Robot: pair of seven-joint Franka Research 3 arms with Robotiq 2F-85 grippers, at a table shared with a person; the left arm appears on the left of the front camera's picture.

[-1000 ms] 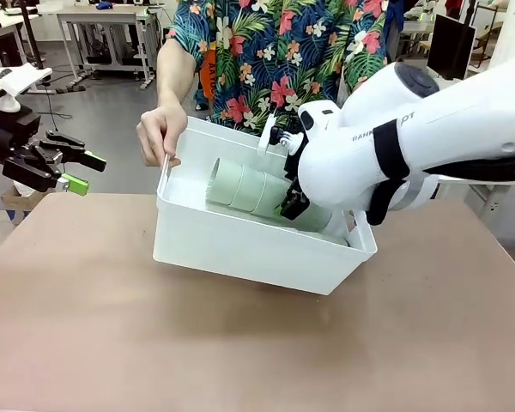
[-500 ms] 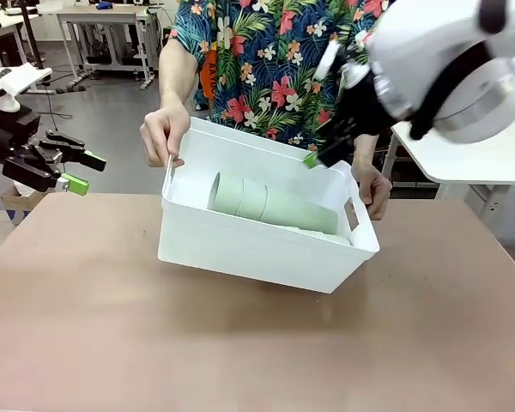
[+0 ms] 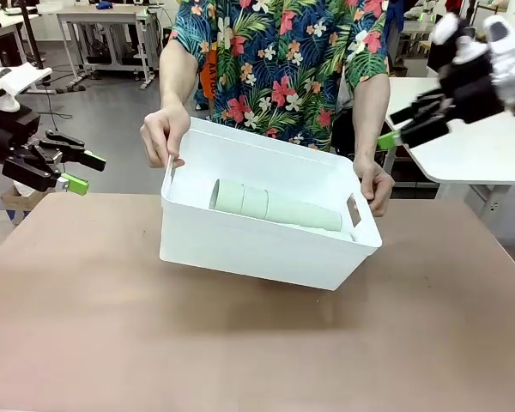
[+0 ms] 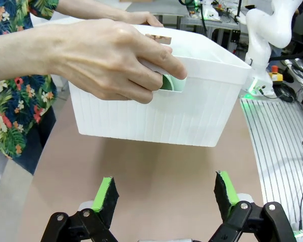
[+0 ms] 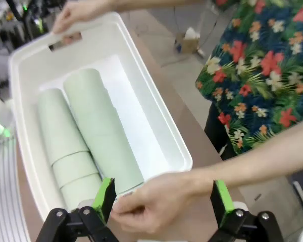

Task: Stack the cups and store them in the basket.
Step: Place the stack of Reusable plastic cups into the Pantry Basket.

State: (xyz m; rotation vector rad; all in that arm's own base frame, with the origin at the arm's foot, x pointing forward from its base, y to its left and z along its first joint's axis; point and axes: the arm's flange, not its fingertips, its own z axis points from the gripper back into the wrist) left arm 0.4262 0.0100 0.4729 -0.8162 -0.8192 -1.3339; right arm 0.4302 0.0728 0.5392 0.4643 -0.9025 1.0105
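Observation:
The white basket (image 3: 266,245) is held tilted above the table by a person's two hands (image 3: 159,137) at its short ends. Pale green cups (image 3: 270,208) lie on their sides inside it as nested stacks; the right wrist view shows two stacks (image 5: 86,133) side by side in the basket (image 5: 159,136). My right gripper (image 3: 403,127) is open, up at the far right, clear of the basket. My left gripper (image 3: 75,172) is open at the far left, off the table edge. In the left wrist view the basket (image 4: 192,108) hangs ahead of the open left gripper (image 4: 164,194).
The brown table (image 3: 240,343) spreads below the basket. A white side table (image 3: 472,150) stands at the far right behind my right gripper. Desks and chairs fill the room behind the person.
My right arm has pulled out of the basket, rising up and away to the far right, leaving the cups inside. The person's second hand now grips the right end. The left arm has not moved.

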